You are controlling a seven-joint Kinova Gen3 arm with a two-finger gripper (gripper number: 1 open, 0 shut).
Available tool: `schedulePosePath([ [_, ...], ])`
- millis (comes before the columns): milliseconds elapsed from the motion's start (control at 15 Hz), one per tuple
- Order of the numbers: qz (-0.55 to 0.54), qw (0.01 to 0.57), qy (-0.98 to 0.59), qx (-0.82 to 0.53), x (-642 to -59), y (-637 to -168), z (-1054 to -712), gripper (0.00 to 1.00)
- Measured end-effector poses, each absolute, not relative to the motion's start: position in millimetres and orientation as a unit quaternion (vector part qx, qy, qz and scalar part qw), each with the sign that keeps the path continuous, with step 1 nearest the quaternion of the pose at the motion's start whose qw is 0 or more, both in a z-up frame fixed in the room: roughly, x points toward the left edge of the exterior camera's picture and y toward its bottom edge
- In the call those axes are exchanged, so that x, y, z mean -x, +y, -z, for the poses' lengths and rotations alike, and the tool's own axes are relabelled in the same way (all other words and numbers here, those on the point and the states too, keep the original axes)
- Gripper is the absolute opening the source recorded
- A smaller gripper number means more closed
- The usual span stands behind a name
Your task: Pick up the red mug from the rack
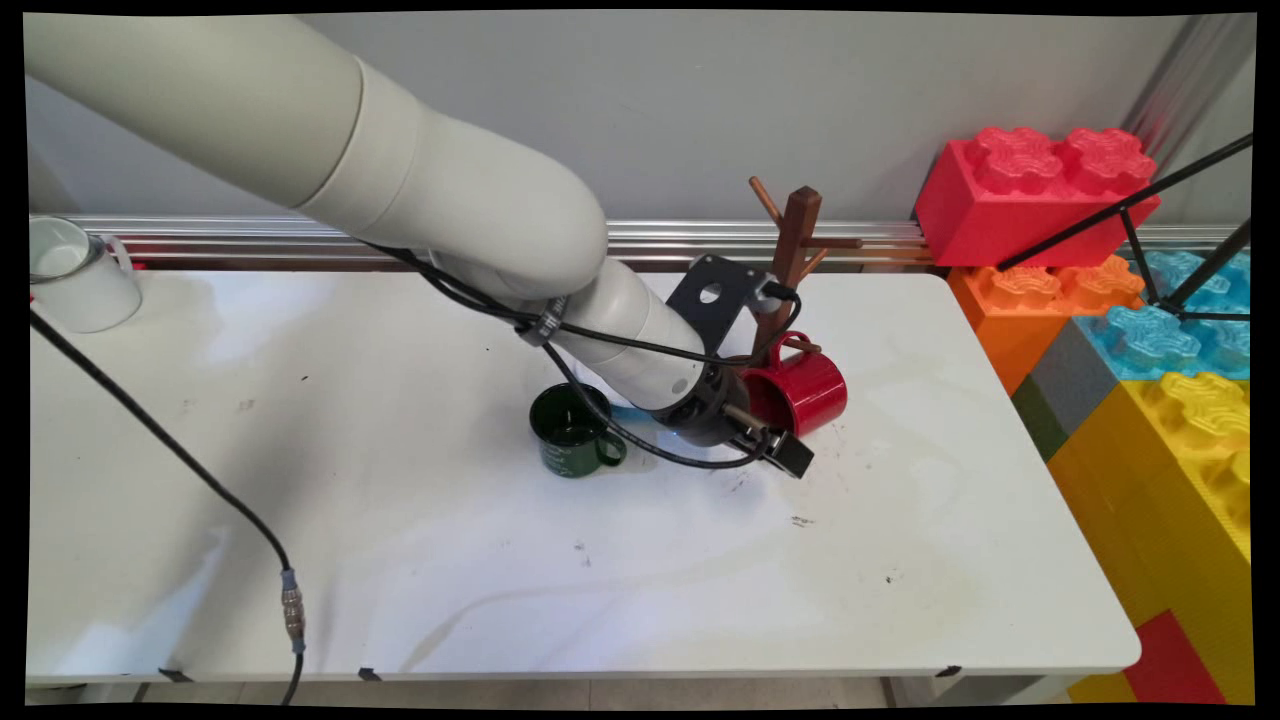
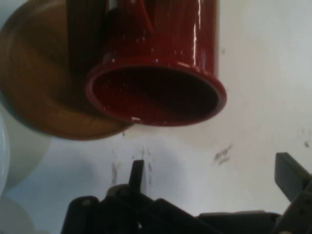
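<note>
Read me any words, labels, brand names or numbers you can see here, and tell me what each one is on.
No text can be read in either view.
The green mug has a pale marking on its side, too small and blurred to read.
The red mug, white mug, wooden mug tree and toy blocks show no lettering.

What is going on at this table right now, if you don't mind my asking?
The white arm reaches low over the middle of the table, its gripper open and holding nothing. Just in front of it a red mug hangs by its handle on the wooden mug tree, mouth tilted toward the gripper. A dark green mug stands upright on the table beside the arm, and a white mug stands at the far left corner.
</note>
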State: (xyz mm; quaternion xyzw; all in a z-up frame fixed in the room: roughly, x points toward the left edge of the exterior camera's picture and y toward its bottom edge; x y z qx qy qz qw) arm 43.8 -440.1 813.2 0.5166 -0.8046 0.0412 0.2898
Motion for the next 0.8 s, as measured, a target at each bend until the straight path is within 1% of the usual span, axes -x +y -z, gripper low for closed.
schedulePosePath([
  [333, -0.046, 0.325, -0.784, -0.526, -44, -437, -810, 1.0],
  [800, -0.048, 0.36, -0.76, -0.538, -50, -427, -804, 1.0],
])
